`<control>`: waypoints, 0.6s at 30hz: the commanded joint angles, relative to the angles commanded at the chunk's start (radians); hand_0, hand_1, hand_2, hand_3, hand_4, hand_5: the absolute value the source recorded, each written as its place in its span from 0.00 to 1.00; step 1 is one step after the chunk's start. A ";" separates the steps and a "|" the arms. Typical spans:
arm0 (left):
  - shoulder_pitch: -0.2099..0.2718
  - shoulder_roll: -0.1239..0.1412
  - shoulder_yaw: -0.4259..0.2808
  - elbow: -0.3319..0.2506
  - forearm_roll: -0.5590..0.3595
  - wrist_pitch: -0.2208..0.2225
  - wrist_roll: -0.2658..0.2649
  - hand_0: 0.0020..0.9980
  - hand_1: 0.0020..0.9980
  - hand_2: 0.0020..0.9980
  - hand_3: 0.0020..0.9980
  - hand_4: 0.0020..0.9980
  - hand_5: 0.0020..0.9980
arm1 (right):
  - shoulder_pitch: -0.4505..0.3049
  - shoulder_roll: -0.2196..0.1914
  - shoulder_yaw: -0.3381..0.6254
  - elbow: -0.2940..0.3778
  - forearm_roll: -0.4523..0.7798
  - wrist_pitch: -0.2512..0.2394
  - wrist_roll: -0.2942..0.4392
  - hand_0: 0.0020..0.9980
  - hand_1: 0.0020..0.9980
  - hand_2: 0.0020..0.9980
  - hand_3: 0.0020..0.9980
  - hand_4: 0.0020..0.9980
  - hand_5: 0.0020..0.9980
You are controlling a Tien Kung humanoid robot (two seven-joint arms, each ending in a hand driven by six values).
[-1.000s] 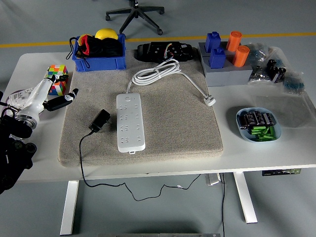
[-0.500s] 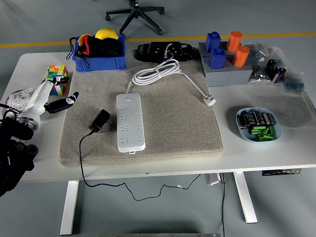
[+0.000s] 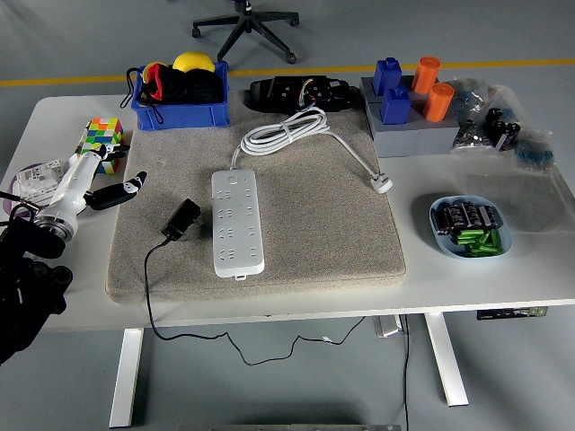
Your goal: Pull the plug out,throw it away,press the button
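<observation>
The black plug adapter point(image 3: 181, 219) lies just left of the white power strip point(image 3: 237, 222) — seemingly already out — so the left hand point(image 3: 106, 187) (fingers spread, empty) must reach right to grasp it.

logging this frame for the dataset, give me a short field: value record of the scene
surface: grey mat on a white table
power strip: white power strip lying flat mid-mat, nothing plugged in, its cord coiled behind it
plug: black plug lying on the mat just left of the strip, its cable trailing off the near edge
left hand: left hand at the mat's left edge, holding nothing, apart from the plug
right hand: not in view
other items: blue bin far left; bowl of batteries right
</observation>
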 joint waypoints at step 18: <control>0.012 -0.007 -0.029 -0.012 0.009 -0.011 0.008 0.87 0.85 0.80 0.80 0.68 0.37 | -0.008 0.007 0.021 0.002 -0.009 -0.002 0.001 0.75 0.68 0.67 0.63 0.66 0.52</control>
